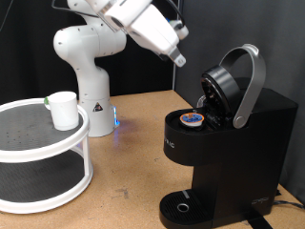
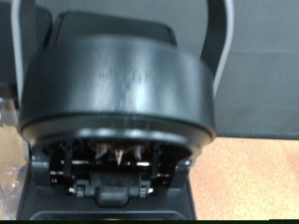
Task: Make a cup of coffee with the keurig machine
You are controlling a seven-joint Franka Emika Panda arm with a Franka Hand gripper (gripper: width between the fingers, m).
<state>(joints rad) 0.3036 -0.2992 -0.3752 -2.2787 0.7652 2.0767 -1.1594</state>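
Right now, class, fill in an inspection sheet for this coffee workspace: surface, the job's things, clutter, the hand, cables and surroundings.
Surface: brown tabletop, bare between rack and machine.
Job's things: keurig machine at the exterior view's right, lid raised, a pod sitting in its holder; round drip tray bears no cup. The cup stands upright on the top tier of a white round rack at the exterior view's left.
Clutter: nothing seen.
Hand: the hand is above and beside the open lid, holding nothing visible; open or shut unclear.
Cables: one dark cable behind the machine.
Surroundings: white arm base, dark backdrop.
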